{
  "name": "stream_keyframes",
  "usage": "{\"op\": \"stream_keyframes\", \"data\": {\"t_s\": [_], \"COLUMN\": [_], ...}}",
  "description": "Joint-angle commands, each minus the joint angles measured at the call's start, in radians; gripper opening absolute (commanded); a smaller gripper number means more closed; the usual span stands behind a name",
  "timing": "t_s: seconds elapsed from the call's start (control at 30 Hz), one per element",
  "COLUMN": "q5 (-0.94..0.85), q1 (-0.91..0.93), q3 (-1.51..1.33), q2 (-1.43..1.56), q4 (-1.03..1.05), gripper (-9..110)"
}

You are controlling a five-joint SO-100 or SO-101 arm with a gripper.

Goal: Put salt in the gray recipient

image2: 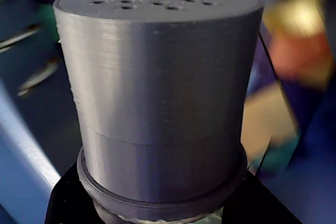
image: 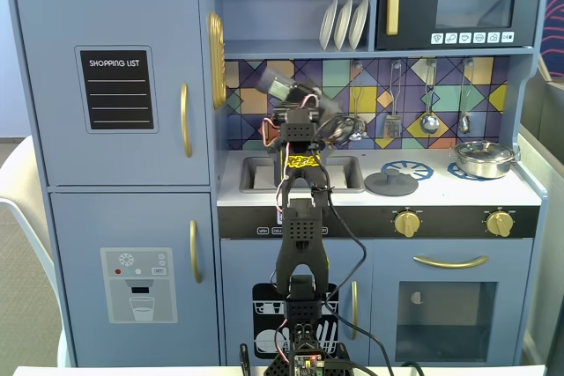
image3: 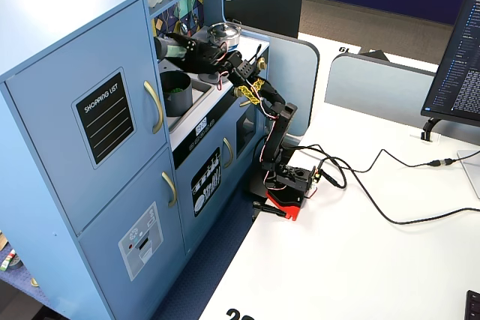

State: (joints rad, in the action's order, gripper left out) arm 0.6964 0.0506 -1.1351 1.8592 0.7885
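Note:
My gripper [image: 289, 101] is shut on the salt [image: 275, 84], a gray shaker with a pale green label. It is held in the air over the sink [image: 257, 173], tilted with its cap up and to the left. In the wrist view the perforated cap of the salt [image2: 157, 66] fills the frame, and the black jaws of the gripper [image2: 157, 217] clamp its body at the bottom edge. From the side, the salt [image3: 172, 48] lies almost level in the gripper [image3: 189, 47], just above the gray recipient [image3: 175, 94]. That pot stands in the sink with something green inside.
A shiny steel pan [image: 483, 158] sits on the right burner and a flat gray lid [image: 391, 184] on the left one. Utensils [image: 429, 119] hang on the back wall and plates [image: 344, 22] stand on the shelf above. Cables [image3: 375, 189] cross the white table.

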Motion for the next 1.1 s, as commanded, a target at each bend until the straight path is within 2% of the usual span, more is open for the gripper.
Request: {"op": "stream_keyframes", "data": {"t_s": [0.0, 0.23, 0.43, 0.5, 0.57, 0.7, 0.77, 0.83, 0.97, 1.07], "q5": [0.206, 0.308, 0.38, 0.391, 0.387, 0.296, 0.252, 0.259, 0.302, 0.285], "q1": [-0.051, -0.08, -0.032, -0.041, -0.064, -0.114, -0.117, -0.084, -0.048, -0.057], "q3": [0.11, 0.152, 0.247, 0.244, 0.235, 0.233, 0.247, 0.258, 0.252, 0.216], "q2": [-0.017, -0.074, -0.129, -0.135, -0.135, -0.135, -0.138, -0.14, -0.14, -0.129], "q4": [-0.006, -0.101, 0.247, 0.302, 0.245, -0.067, -0.135, -0.074, 0.247, 0.293], "gripper": [0, 0, 0, 0, 0, 0, 0, 0, 0, 0]}}
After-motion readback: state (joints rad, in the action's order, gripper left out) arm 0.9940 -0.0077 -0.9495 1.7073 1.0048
